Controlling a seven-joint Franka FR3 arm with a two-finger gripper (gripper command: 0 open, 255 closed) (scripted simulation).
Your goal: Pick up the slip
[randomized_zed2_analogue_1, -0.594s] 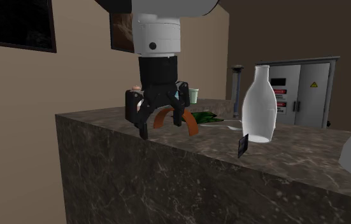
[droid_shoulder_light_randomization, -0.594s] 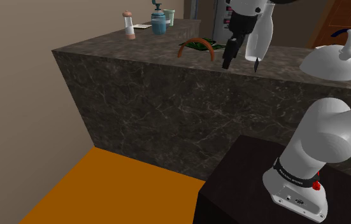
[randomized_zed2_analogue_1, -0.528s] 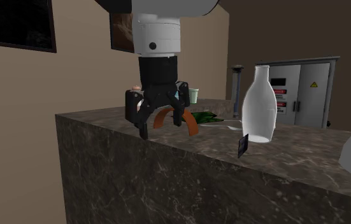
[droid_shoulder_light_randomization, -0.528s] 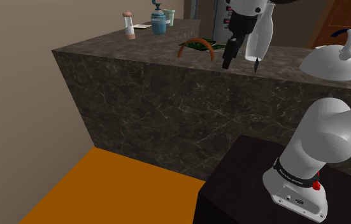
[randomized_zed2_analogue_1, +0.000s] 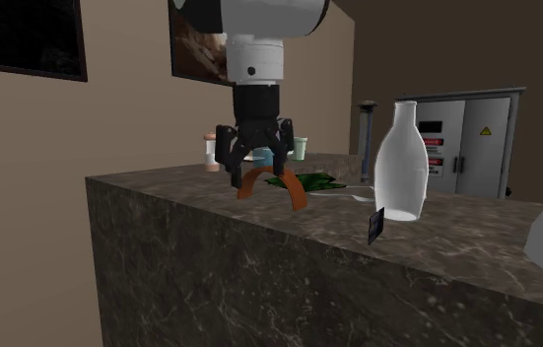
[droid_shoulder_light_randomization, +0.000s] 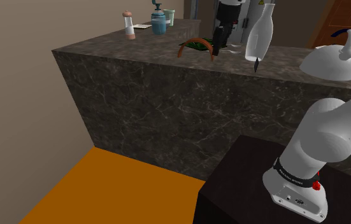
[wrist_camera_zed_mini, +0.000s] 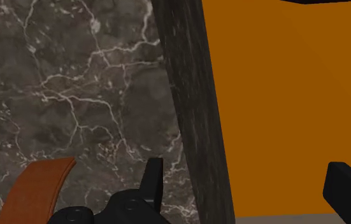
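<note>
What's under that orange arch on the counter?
Some green leaves lie on the counter, showing through the orange arch and beyond it. The arch's legs and the open tool above cover part of them, so their full extent is hidden.

Kitchen; marble counter [droid_shoulder_light_randomization: 167, 102], kettle [droid_shoulder_light_randomization: 329, 63]

A dark marbled counter [droid_shoulder_light_randomization: 167, 95] stands on an orange floor [droid_shoulder_light_randomization: 104, 191]. At its far end are a brown-capped shaker [droid_shoulder_light_randomization: 128, 24], a blue bottle [droid_shoulder_light_randomization: 158, 22] and a pale cup [droid_shoulder_light_randomization: 169, 16]. Nearer stand an orange arched band [randomized_zed2_analogue_1: 297, 194] by green leaves [randomized_zed2_analogue_1: 318, 181], a tall white bottle [randomized_zed2_analogue_1: 401, 168] and a white kettle [droid_shoulder_light_randomization: 330, 60].
</note>
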